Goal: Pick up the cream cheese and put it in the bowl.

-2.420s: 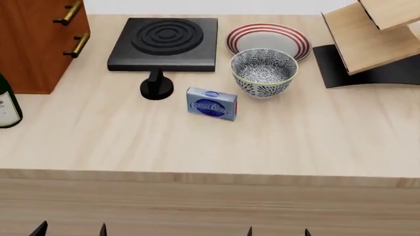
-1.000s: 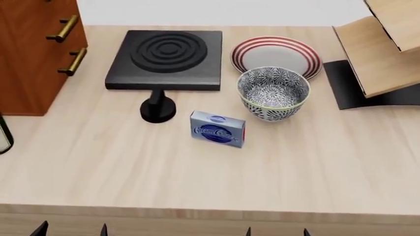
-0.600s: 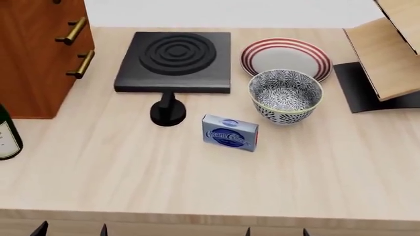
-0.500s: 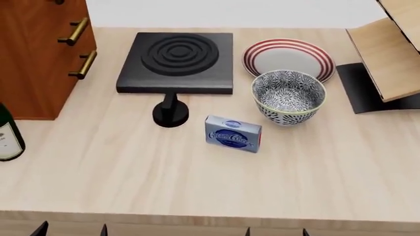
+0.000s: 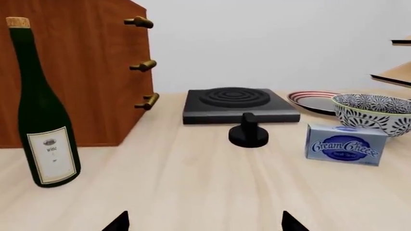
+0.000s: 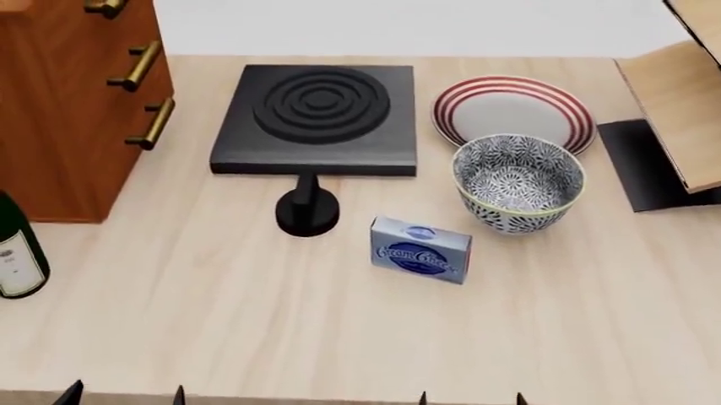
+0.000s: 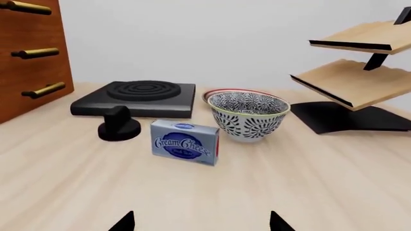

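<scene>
Our two grippers show only as dark fingertip points at the bottom edge of the frame: the left gripper (image 6: 124, 394) and the right gripper (image 6: 471, 396), each with its tips spread apart and nothing between them. On the wooden counter (image 6: 225, 329) stands one cream cheese (image 6: 420, 250) box at centre, reading "Cream Cheese" in white script (the smaller print is illegible). One patterned bowl (image 6: 518, 183) sits just beside it, upper right, apart from it. We count one red-ringed plate (image 6: 514, 110), one black stove (image 6: 317, 119) with one knob (image 6: 307, 208), and one bottle (image 5: 42, 110) labelled "wine".
</scene>
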`<state>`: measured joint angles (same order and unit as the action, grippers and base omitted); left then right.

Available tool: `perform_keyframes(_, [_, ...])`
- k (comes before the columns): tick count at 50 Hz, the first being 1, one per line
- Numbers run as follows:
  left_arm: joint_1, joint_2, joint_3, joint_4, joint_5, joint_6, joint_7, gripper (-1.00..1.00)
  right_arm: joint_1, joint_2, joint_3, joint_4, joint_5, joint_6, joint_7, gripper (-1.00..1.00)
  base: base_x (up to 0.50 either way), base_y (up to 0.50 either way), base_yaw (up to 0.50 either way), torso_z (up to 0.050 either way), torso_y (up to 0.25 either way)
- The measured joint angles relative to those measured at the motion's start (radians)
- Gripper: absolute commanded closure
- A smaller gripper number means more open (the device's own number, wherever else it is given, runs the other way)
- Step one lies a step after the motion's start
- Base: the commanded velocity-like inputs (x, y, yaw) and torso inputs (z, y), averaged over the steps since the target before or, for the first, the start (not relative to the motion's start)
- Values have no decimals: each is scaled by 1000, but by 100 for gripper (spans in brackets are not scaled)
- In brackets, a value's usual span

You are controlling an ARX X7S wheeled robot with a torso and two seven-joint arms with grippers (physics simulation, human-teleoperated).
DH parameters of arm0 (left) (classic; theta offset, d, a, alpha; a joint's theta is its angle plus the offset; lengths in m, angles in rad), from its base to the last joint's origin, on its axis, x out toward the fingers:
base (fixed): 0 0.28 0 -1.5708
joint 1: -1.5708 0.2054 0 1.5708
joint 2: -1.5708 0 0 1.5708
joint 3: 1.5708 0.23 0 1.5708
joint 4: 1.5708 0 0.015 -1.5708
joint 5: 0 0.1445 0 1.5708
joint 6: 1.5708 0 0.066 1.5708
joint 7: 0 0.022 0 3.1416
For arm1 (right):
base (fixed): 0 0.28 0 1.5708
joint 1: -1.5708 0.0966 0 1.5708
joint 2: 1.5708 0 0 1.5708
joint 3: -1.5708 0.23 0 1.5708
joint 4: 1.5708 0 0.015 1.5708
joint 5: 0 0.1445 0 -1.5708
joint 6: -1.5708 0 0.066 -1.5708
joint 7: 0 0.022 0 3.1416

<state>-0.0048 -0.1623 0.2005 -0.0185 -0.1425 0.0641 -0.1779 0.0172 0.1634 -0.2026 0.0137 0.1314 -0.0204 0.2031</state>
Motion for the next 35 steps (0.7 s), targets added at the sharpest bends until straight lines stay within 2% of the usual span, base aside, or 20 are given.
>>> perform_keyframes(35, [-1, -17, 20, 2, -12, 10, -21, -100, 3, 15, -18, -1, 20, -1, 19, -100, 144, 67, 0, 0, 0])
